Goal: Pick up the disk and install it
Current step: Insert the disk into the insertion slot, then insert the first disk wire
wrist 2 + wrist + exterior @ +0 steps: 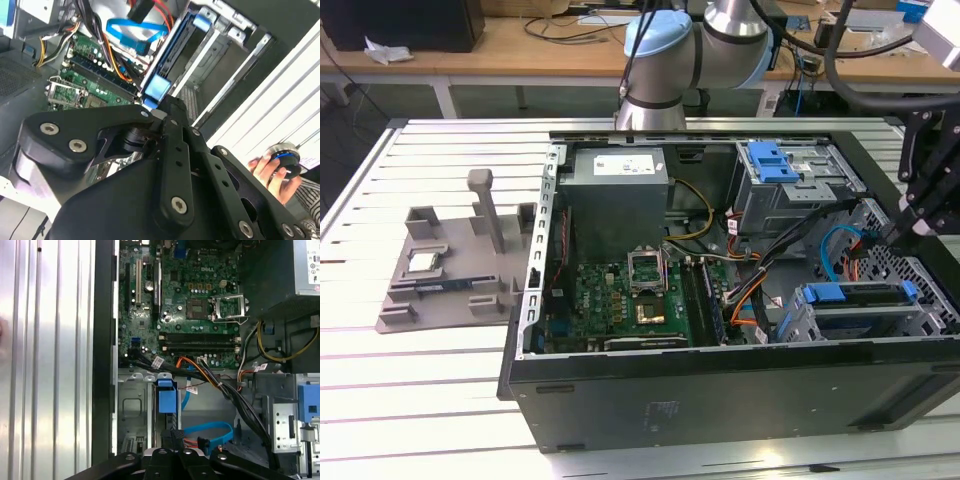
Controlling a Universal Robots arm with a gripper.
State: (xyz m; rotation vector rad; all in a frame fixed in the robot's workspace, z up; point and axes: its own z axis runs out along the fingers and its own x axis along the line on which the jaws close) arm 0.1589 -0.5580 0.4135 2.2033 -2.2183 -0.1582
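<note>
Exterior view, disk (855, 298) seated in case bay, pincer (898, 232) just above, finger state unclear

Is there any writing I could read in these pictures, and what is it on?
Power supply label: print too small to read.
Motherboard: "DELL" in white; other markings too small to read.
Sticker on the case wall: blurred.
No other text can be quoted reliably.

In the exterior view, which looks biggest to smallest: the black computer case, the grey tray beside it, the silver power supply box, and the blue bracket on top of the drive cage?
1. Black computer case
2. Grey tray
3. Silver power supply box
4. Blue bracket

The tray and the power supply box look close in size, so their order is unsure.
</note>
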